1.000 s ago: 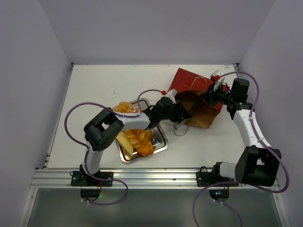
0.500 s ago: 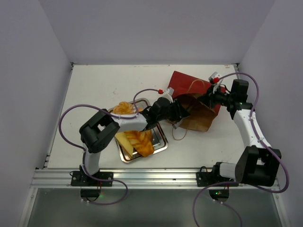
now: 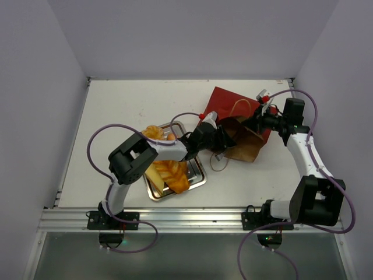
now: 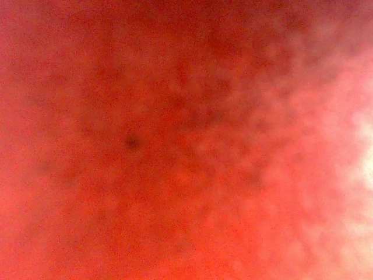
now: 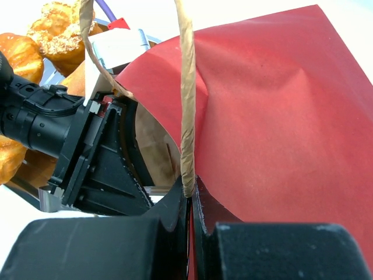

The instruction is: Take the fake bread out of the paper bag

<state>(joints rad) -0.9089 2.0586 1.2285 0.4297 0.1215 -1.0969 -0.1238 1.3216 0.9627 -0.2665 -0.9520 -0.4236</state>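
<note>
Bag [image 3: 224, 100] lies beside the tray [image 3: 200, 170] with bread [image 3: 172, 174]. The right tool [image 5: 190, 201] is closed on its rim. The left tool [image 3: 220, 139] reaches inside, its opening hidden.

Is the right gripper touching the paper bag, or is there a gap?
Touching. The right wrist view shows the right gripper shut on the red edge of the paper bag, at the base of its string handle.

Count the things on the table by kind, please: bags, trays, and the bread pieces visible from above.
Paper bag: 1
Metal tray: 1
Bread pieces showing: 4 (knotted roll, small round roll, braided loaf, pale wedge); the left arm may hide more
Total: 6
</note>
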